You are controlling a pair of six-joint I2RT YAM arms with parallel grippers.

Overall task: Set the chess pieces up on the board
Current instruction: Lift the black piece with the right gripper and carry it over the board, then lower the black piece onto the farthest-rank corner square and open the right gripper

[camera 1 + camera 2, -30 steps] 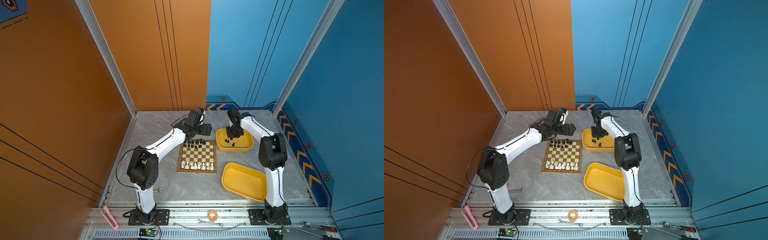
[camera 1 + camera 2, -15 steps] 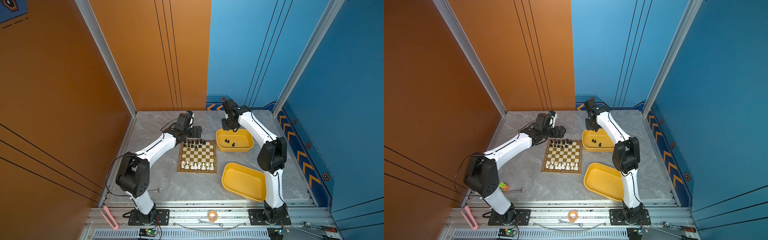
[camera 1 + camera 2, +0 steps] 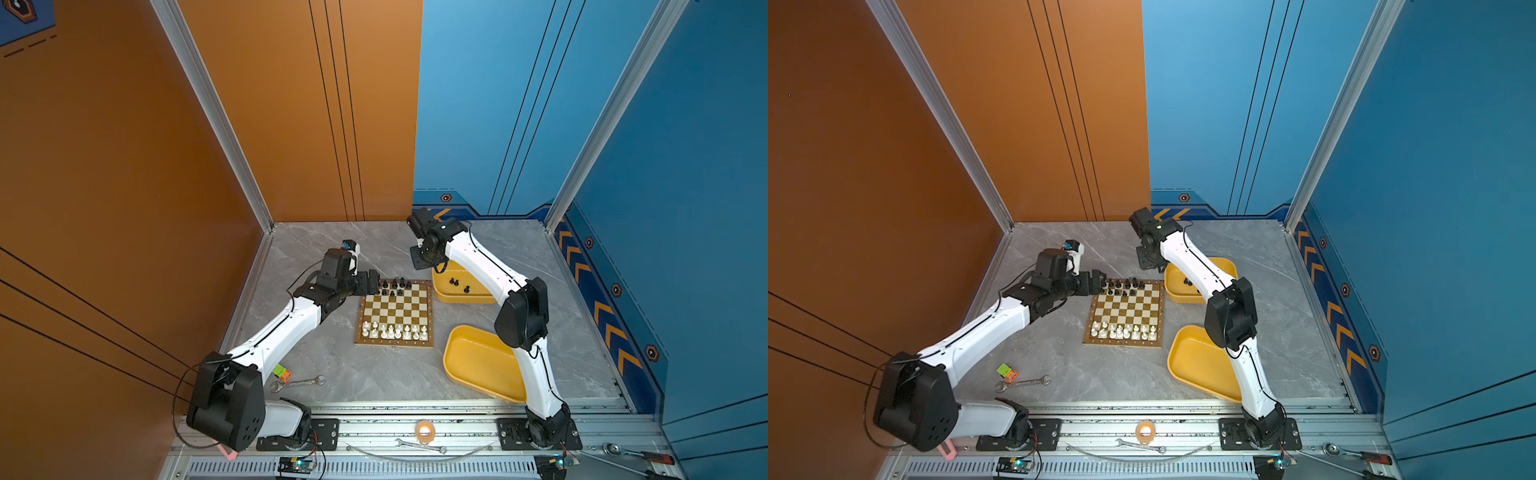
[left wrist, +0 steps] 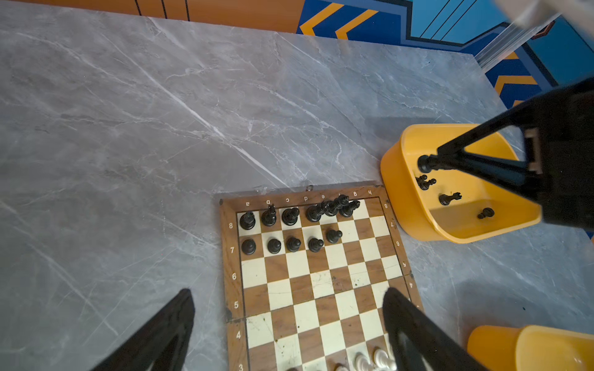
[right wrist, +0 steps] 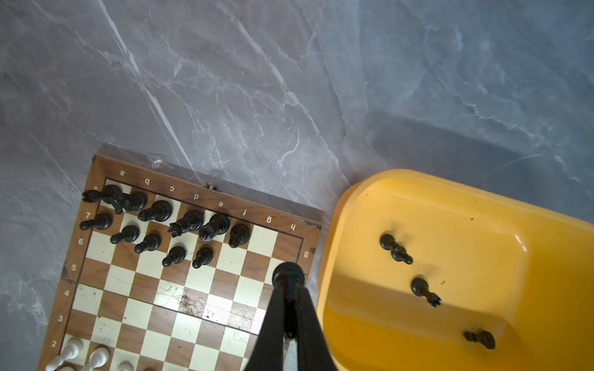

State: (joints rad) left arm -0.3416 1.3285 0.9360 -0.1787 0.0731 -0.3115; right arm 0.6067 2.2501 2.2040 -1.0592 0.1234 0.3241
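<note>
Aloft, black piece (image 5: 287,275) near board (image 5: 310,242) edge

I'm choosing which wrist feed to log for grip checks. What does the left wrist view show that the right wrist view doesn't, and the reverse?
Only the left wrist view: the left claw, wide open, the second yellow tray, and the wall.
Only the right wrist view: the board's row-2 label and the white pieces beside it.
Both: the right claw shut on a black piece, the set black pieces on rows 7 and 8, and the yellow tray holding loose black pieces.
</note>
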